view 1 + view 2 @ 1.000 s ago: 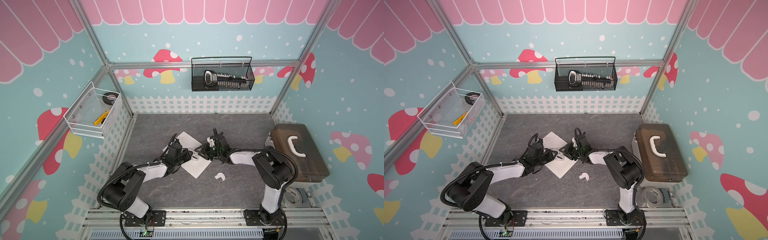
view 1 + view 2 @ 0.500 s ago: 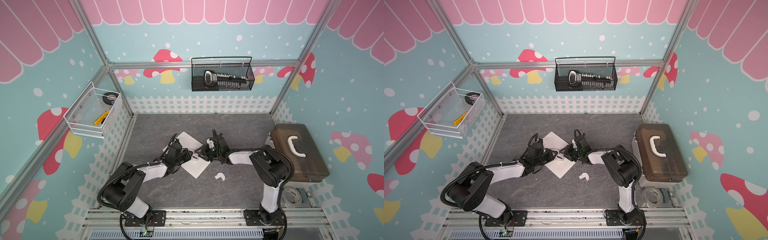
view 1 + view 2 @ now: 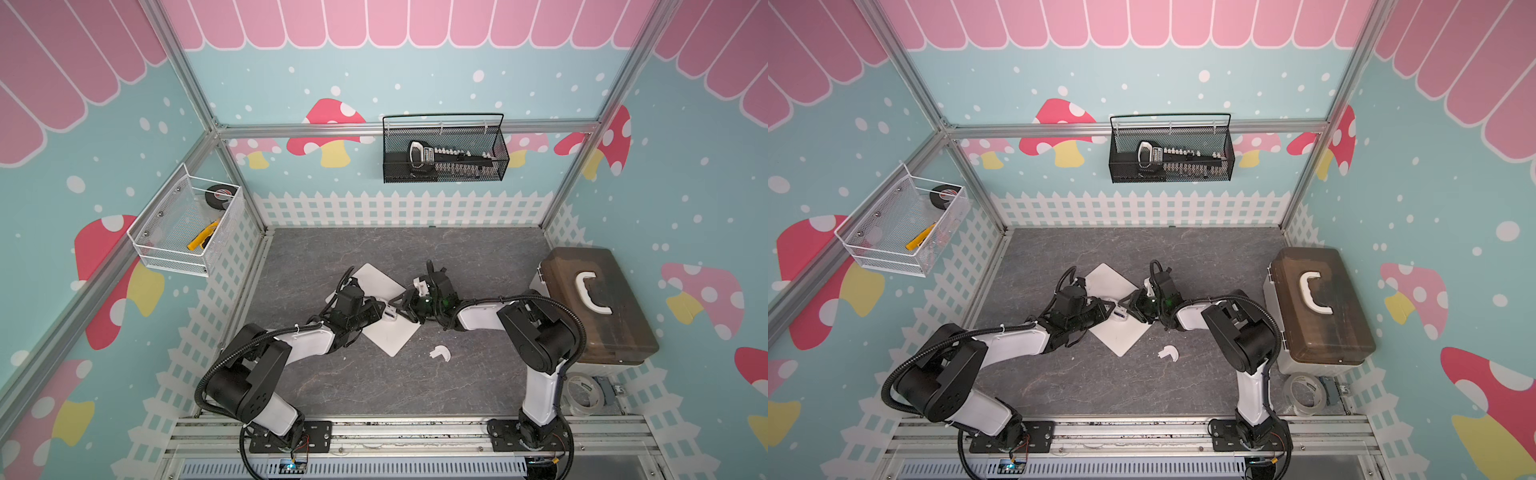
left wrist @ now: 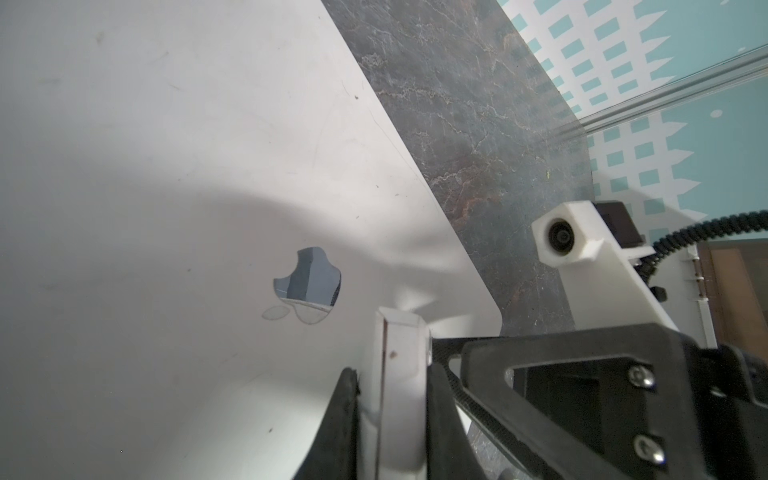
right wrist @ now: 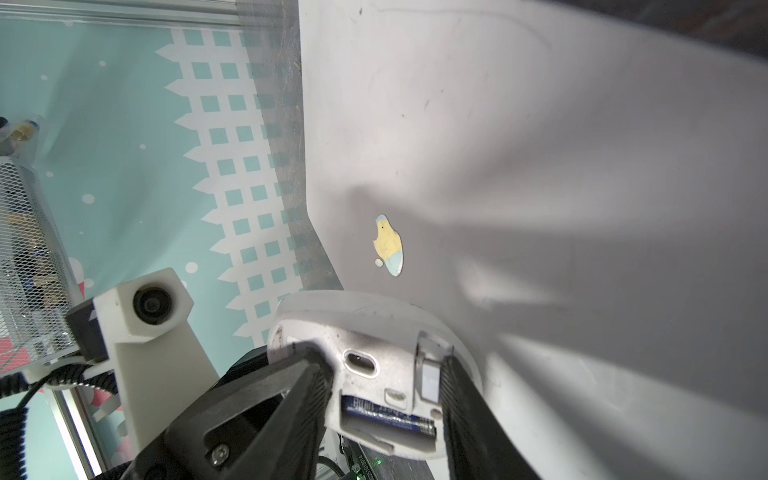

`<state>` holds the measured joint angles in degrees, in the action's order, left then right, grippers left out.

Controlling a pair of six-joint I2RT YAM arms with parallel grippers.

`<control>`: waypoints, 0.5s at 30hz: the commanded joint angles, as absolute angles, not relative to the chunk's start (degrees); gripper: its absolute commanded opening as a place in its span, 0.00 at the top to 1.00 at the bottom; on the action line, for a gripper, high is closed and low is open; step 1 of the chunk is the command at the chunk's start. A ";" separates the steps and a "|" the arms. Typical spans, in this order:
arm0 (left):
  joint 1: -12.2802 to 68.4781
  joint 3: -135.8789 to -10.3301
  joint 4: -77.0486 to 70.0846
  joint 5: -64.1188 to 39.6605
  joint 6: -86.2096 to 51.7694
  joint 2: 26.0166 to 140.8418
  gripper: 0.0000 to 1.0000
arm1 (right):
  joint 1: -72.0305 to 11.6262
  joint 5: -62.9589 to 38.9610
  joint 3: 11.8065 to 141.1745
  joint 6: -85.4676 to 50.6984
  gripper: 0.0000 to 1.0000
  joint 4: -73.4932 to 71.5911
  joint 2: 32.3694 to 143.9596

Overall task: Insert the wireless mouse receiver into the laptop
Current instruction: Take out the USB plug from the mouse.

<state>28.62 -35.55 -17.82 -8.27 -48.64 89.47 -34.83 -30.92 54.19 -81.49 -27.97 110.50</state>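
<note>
Right wrist view, right gripper (image 5: 382,361): black fingers with ribbed pads (image 5: 320,390), parted about halfway, clamped on nothing, straddling the mouse's underside.
Mouse (image 5: 374,328): white plastic oval, underside scuffed grey, battery bay uncovered, blue-labelled cell (image 5: 386,415) lying in it; held on edge over the laptop lid, contact with the lid unclear.
Wireless mouse receiver (image 5: 430,380): tiny whitish rectangular stub, seated in a slot in the mouse's underside next to the battery bay, just beside one pad of the right gripper; not yet in the laptop.
Left gripper (image 4: 392,370): pinched tight on the mouse's thin edge, a black finger on either flank of the white shell.
Laptop (image 4: 166,166) (image 3: 390,338): thin silver-white slab with rounded corners, matte lid with fine specks and scratches, mirror-bright apple logo (image 4: 309,282) in its middle; closed, flat on the tabletop, set diamond-wise in both top views, under both grippers.
Cover piece (image 3: 440,353): white curved half-round shell, on the tabletop near the laptop's nearest corner, apart from it.
Tabletop (image 3: 374,395): dark grey, veined, stone-look, flat.
Toolbox (image 3: 623,328): brown translucent case with rounded edges and a white handle on top, at the right edge of the tabletop.
Walls: white mesh basket (image 3: 183,232) on the left wall, black wire-mesh basket (image 3: 444,166) on the back wall.
</note>
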 commanded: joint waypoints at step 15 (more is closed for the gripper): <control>29.42 -33.93 -15.48 -6.18 -50.18 92.72 1.00 | -35.38 -39.97 50.90 -90.41 0.53 -53.61 117.64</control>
<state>28.47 -35.55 -19.35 -5.26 -49.54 90.13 -33.67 -34.54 51.00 -86.98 -47.11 115.98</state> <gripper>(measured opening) 0.165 0.469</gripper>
